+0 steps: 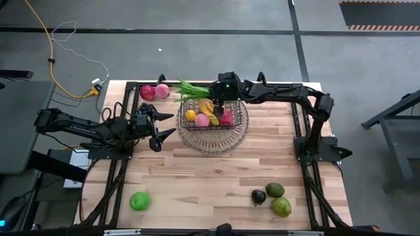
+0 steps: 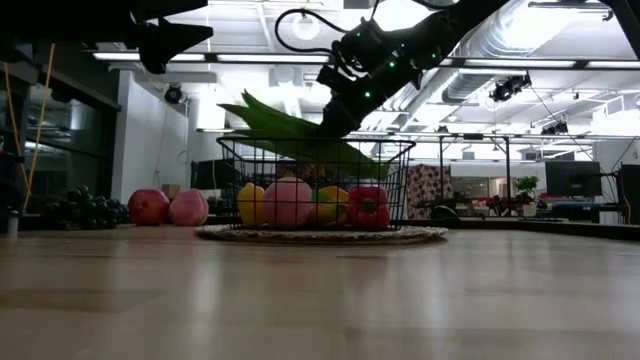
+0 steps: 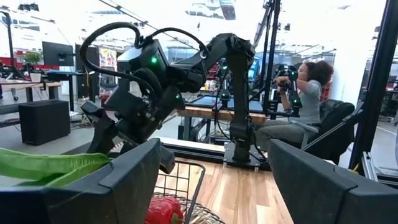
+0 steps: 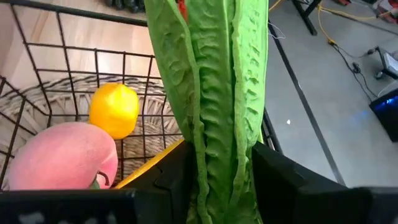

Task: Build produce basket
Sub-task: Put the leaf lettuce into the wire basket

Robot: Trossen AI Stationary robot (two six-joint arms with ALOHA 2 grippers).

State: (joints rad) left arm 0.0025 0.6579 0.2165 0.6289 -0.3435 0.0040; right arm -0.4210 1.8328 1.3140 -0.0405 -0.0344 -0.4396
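High view shows the wooden bench (image 1: 216,174) with the dark wire basket (image 1: 239,124) standing on a round woven dish (image 1: 211,145) near the middle of the far edge. The right gripper (image 1: 221,98) hangs over the basket's far rim, its jaws pinching the long green pods (image 1: 191,90), whose tips stick out past the rim toward the far left corner. The right wrist view has the pods (image 4: 211,93) clamped between the two dark fingers (image 4: 283,180), hanging above the mesh wall, with a yellow fruit (image 4: 114,110) and a pink fruit (image 4: 62,155) lying inside the basket. From the low view the basket also holds a yellow pepper (image 2: 251,203), a pink piece (image 2: 290,200) and a red pepper (image 2: 368,206), the pods (image 2: 290,130) slanting up across the top. Two fruits, one red (image 1: 147,92) and one pink (image 1: 162,91), lie side by side on the bench near the far left corner, just beside the pod tips. A bright green fruit (image 1: 140,201) lies alone near the near left corner. Near the near right corner sit a dark purple piece (image 1: 258,196) and two green pieces (image 1: 275,190), (image 1: 282,207), close together. The left gripper (image 1: 164,124) hovers over the bench just left of the basket, its jaws spread and holding nothing. Beyond the bench, in the left wrist view, a person (image 3: 298,106) is seated.
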